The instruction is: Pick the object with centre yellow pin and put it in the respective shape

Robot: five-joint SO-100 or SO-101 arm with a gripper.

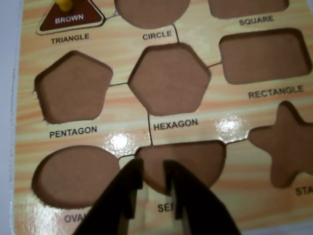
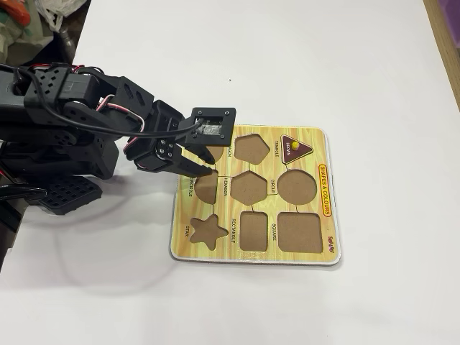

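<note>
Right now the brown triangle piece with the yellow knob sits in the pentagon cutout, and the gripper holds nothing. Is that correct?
Not quite. The triangle piece sits in the cutout labelled TRIANGLE, not the pentagon one; the pentagon cutout is empty, as the wrist view shows. The rest holds: the gripper holds nothing and hangs over the board near the semicircle cutout.

Triangle piece (image 2: 295, 147) sits seated in shape board (image 2: 327, 237).

Gripper (image 2: 208, 171) is hovering over the board (image 2: 327, 248); only the triangle piece's (image 2: 296, 148) yellow knob (image 2: 294, 144) is sticking up, far across from it; surrounding table (image 2: 237, 65) is lying open.
</note>
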